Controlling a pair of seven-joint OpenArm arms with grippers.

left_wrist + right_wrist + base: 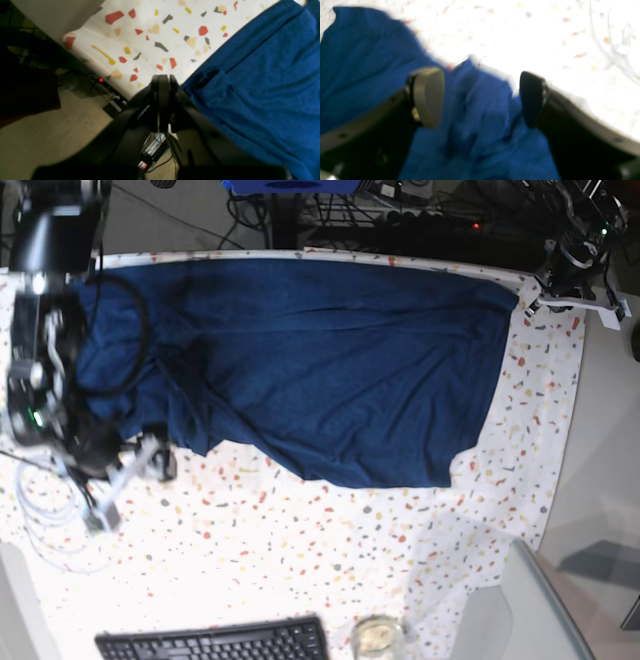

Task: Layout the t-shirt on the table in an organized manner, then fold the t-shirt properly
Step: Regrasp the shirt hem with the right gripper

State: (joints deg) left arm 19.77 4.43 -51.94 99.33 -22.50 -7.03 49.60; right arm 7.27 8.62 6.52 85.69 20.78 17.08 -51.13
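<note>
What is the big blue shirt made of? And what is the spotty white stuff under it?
The t-shirt looks like soft knit cloth, probably cotton: it is matte, slightly fuzzy up close, and it wrinkles into loose folds. The table seems covered with a thin white sheet printed with red, yellow and grey flecks; faint creases in the left wrist view suggest cloth or thin plastic, but I cannot tell which.

We list one table [300,550] under a white cloth flecked red, orange, yellow and grey. On it we find a dark blue t-shirt [320,370] spread across the far half. At the near edge we note a black keyboard [215,642] and a small glass [377,637].
</note>
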